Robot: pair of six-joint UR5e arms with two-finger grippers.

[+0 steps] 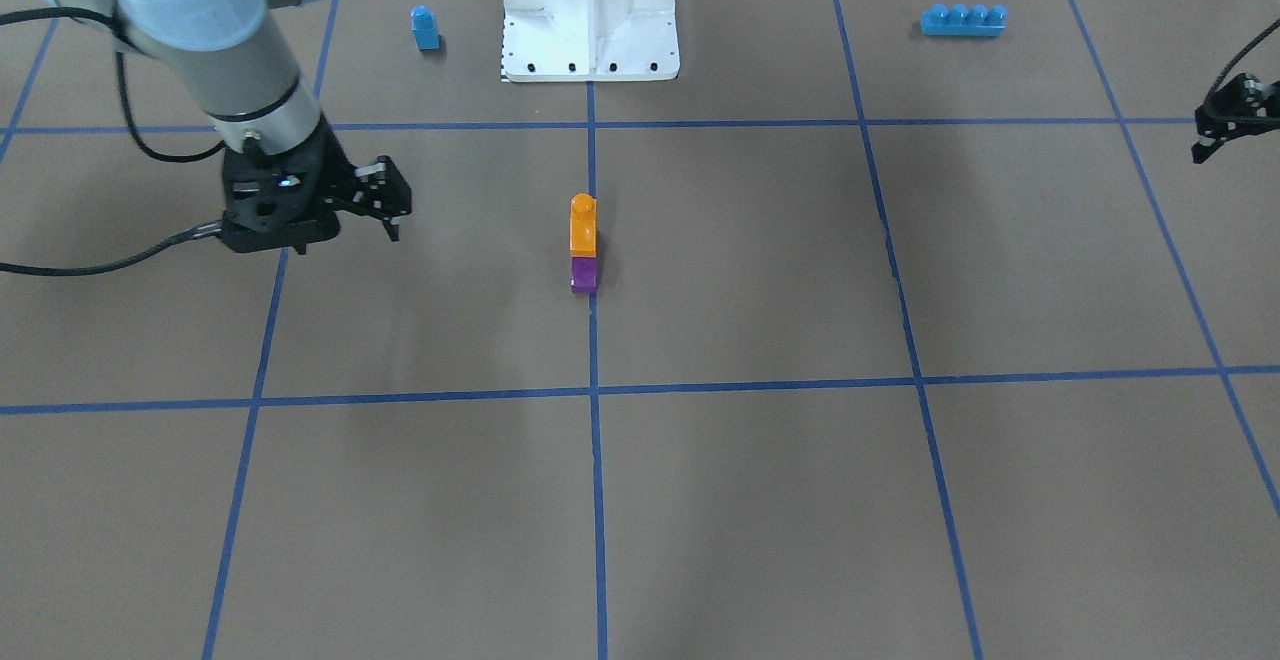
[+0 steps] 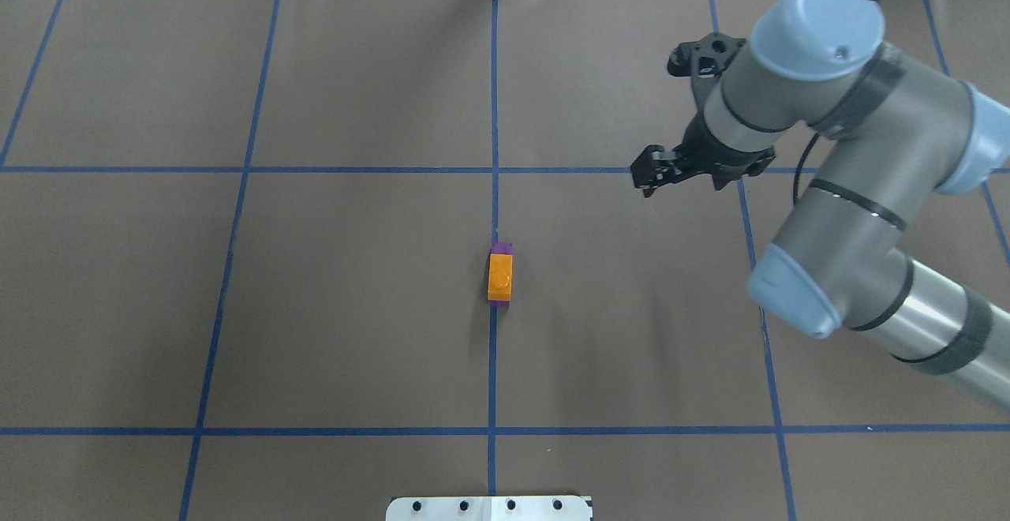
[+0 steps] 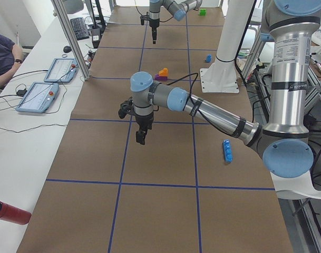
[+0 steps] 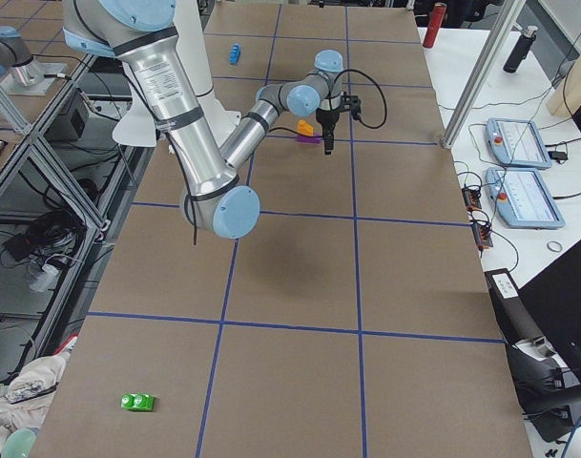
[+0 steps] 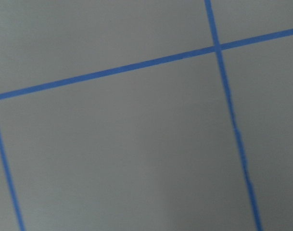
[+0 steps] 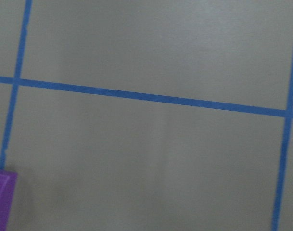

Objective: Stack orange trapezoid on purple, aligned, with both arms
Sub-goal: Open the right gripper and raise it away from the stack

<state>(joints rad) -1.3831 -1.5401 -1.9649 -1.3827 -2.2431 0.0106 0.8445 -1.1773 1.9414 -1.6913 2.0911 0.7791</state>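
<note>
The orange trapezoid (image 1: 583, 225) sits stacked on the purple block (image 1: 584, 276) at the table's centre line, edges lined up; both also show from overhead, orange (image 2: 500, 276) over purple (image 2: 501, 248). My right gripper (image 1: 392, 225) hangs off to the side of the stack (image 2: 647, 178), apart from it, fingers wide open and empty. My left gripper (image 1: 1203, 148) hangs far off on the other side (image 3: 141, 138), fingers wide open, empty. A purple corner (image 6: 2, 197) shows in the right wrist view.
A blue single-stud block (image 1: 425, 28) and a long blue four-stud brick (image 1: 963, 20) stand near the white base pedestal (image 1: 590, 10). A green block (image 4: 137, 402) lies at the table's far right end. Operator tablets (image 3: 36, 97) lie beside the table.
</note>
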